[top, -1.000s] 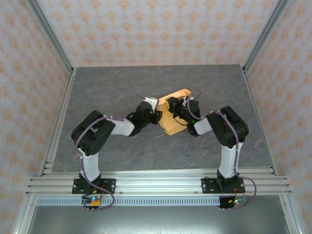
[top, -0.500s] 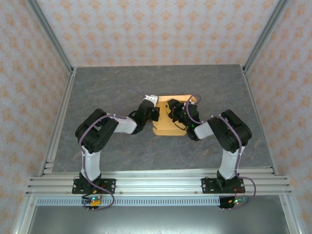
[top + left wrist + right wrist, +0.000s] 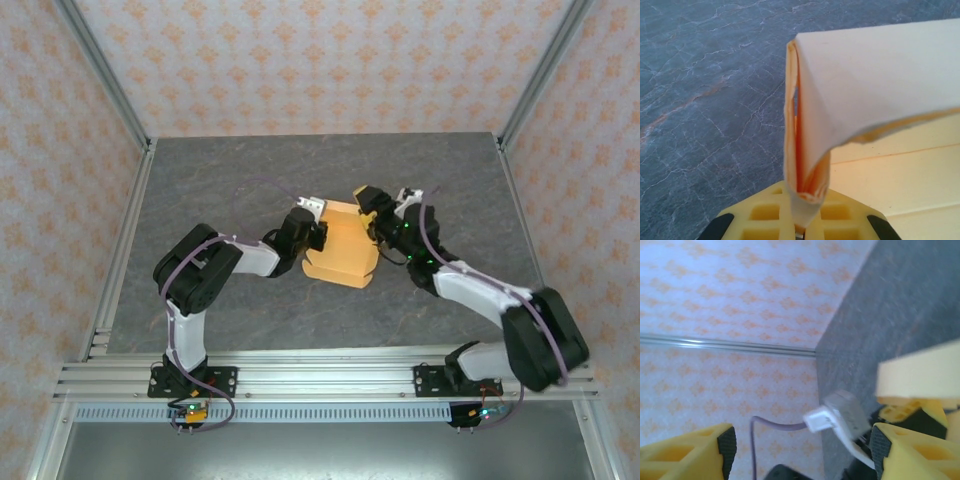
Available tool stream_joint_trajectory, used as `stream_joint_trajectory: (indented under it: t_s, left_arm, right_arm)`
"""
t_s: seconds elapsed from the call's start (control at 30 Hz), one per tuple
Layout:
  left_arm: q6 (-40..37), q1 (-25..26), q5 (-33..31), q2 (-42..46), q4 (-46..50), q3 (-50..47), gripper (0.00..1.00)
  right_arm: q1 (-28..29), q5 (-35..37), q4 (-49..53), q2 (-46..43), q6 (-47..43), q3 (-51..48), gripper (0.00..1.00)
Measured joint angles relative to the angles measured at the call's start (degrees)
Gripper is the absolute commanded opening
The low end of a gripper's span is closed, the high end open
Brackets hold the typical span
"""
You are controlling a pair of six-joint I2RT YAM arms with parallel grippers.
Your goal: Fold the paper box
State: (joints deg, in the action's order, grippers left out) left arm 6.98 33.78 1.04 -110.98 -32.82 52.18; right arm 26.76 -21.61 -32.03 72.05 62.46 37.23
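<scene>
Left claw [image 3: 801, 224] pinches a doubled flap at the left edge of the paper box [image 3: 340, 254]; the sheet spreads rightward from it across mid-counter [image 3: 200, 180]; right claw [image 3: 375, 208], jaws wide and empty, hovers by the box's far right corner, equally near.

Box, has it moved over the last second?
Yes. In the top view the box has slid left, away from the right edge of the table, and slightly nearer the front rail, turning a little.
</scene>
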Motion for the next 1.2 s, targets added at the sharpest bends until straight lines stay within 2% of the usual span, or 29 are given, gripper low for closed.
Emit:
stream_joint_trajectory:
  t_s: [0.07,0.13,0.2,0.37,0.47,0.53,0.7,0.83,1.0,1.1,1.2]
  left_arm:
    - [-1.2,0.0,0.1,1.1,0.4,-1.0,0.07]
    - [-2.7,0.0,0.6,2.4,1.0,-2.0,0.07]
    - [-4.3,-0.2,1.5,3.7,1.6,-2.9,0.07]
    - [-7.1,-1.3,5.7,4.7,1.9,-3.5,0.08]
    - [-8.2,-2.1,7.4,4.7,2.2,-3.5,0.09]
    - [-8.6,-2.4,8.5,4.7,2.3,-3.5,0.09]
    - [-8.6,-2.4,10.6,4.0,2.4,-3.5,0.11]
    - [-9.0,-2.6,11.1,3.5,1.7,-3.5,0.14]
    - [-9.0,-2.7,11.4,2.8,1.2,-3.5,0.19]
    - [-9.0,-2.6,11.4,2.7,1.0,-3.5,0.19]
    - [-8.7,-2.6,10.9,2.7,0.4,-3.5,0.17]
  right_arm:
    - [-2.0,0.4,6.5,-4.2,-5.2,2.3,0.84]
    - [-4.7,1.1,13.6,-6.4,-10.8,5.3,0.84]
    - [-7.1,1.2,22.0,-4.7,-17.9,11.0,0.84]
    - [-8.7,-6.0,38.8,11.0,-36.9,29.5,0.78]
    - [-8.3,-10.8,45.5,19.5,-44.9,33.8,0.77]
    - [-8.1,-14.3,49.6,24.4,-48.4,35.0,0.73]
    - [-7.2,-21.5,56.9,34.2,-52.7,39.0,0.71]
    - [-5.7,-23.3,57.3,34.6,-52.9,39.8,0.69]
    - [-4.0,-23.4,57.3,35.0,-52.5,39.8,0.6]
    - [-3.4,-22.9,57.2,35.3,-51.8,39.8,0.5]
    - [-3.1,-22.8,56.6,35.4,-50.0,39.7,0.47]
